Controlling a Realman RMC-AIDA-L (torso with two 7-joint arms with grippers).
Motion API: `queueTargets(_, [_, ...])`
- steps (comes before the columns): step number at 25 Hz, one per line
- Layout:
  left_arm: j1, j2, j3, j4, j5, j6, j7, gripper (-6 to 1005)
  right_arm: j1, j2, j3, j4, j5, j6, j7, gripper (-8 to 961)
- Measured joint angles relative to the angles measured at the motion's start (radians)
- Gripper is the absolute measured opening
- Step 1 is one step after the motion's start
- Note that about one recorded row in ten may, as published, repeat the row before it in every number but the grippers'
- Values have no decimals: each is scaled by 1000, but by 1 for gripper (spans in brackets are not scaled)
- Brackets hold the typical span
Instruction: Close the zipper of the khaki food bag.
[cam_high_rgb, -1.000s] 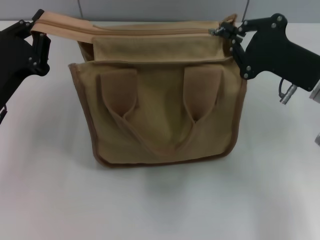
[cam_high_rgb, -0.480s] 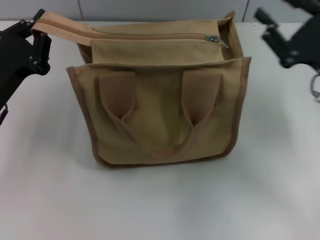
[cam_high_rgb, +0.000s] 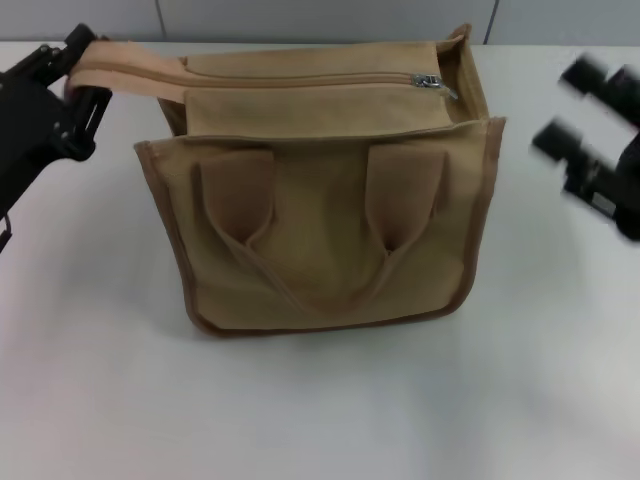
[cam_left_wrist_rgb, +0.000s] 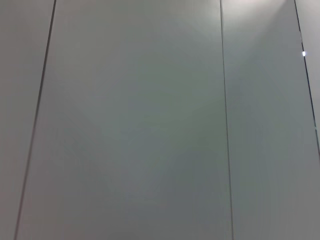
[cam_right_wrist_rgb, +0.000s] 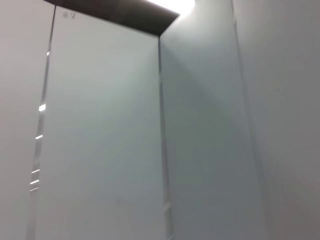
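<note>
The tan zipper track (cam_high_rgb: 300, 80) lies shut along the top of the boxy khaki canvas bag (cam_high_rgb: 325, 230) on the white table (cam_high_rgb: 320, 410), silver slider (cam_high_rgb: 430, 82) at my right end. My left gripper (cam_high_rgb: 78, 78) pinches the tan fabric tail (cam_high_rgb: 125, 72), keeping the track taut. My right gripper (cam_high_rgb: 590, 130) hangs apart, fingers spread, empty.

right hand (cam_high_rgb: 590, 125) blurred, perhaps open (partly cut off by the edge).

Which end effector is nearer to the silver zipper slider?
The right end effector: it is open beside the bag, off the slider's side. The left end effector grips the fabric tail at the opposite end.
</note>
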Motion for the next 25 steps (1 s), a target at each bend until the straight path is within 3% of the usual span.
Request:
queueTargets(3, [36,7,35,57,2,2,-98,108,10,-16,18,2,-141,-12,65,681])
queueTargets(8, [104,31,58,147,3,28,-253,253,25,-19,59,22,-235,-7,79,681])
queueTargets(12, [138,47,96,193,2,24,-310,432,38,-19,111,42,-292,-2,78,681])
queueTargets(13, [195,71,189,261,6,15,-351,477,42,-18,121,44,-304,2,78,681])
queueTargets(15, [208,77,210,278,11,16,-361,621,51,-17,126,44,-333,8,78,681])
queueTargets(16, [234,94,245,314,54,42,-397,693,56,-17,126,45,-348,9,79,681])
queueTargets(20, [244,110,245,320,114,127,-414,783,69,-14,127,46,-398,9,80,681])
queueTargets(25, [248,99,190,324,116,156,-404,805,70,-10,127,46,-408,18,79,680])
